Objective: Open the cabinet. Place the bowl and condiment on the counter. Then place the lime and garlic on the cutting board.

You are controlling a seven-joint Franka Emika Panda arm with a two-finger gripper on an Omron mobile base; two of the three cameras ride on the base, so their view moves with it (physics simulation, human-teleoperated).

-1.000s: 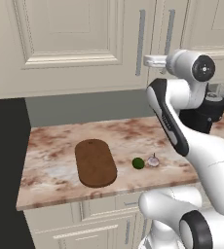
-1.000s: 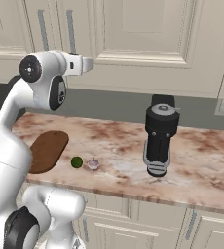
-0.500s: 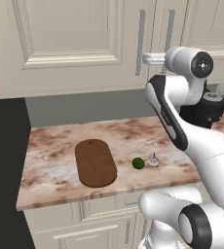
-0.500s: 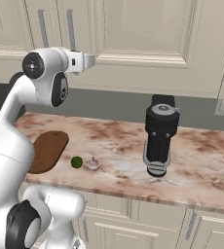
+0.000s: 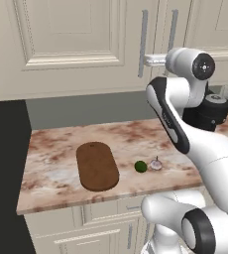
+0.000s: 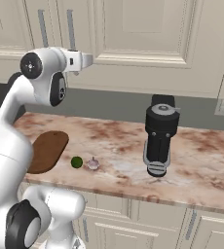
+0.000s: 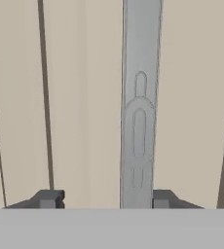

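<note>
Gripper [image 7: 100,198] is raised to a cabinet [image 5: 66,44] door handle [image 7: 140,104], jaws part open with the grey bar standing between the tips; the right tip sits against the bar's edge, the left one well apart from it. Whether any grip is made yet cannot be told from the hand view; nothing else is held.

Cabinet doors are shut, so bowl and condiment presumably sit behind them. On the counter [image 5: 56,149] lie the cutting board [image 5: 97,165], left, with the lime [image 5: 141,166] just right of it and the garlic [image 5: 156,164] beside the lime, neither on the board. A dark appliance [image 6: 158,136] stands further right.

Risks: the bar sits off-centre between the tips, so closing may push the hand sideways or catch only one edge, and a flat bar could slip when pulled. A pull not following the door's hinge arc would strain the grip.

Materials: cream raised-panel doors, matt; long slender grey metal-look bars; mottled pink-brown marble-look slab with a thick edge; flat dark wooden oval board; round green lime; pale bulb with a pointed tip.
</note>
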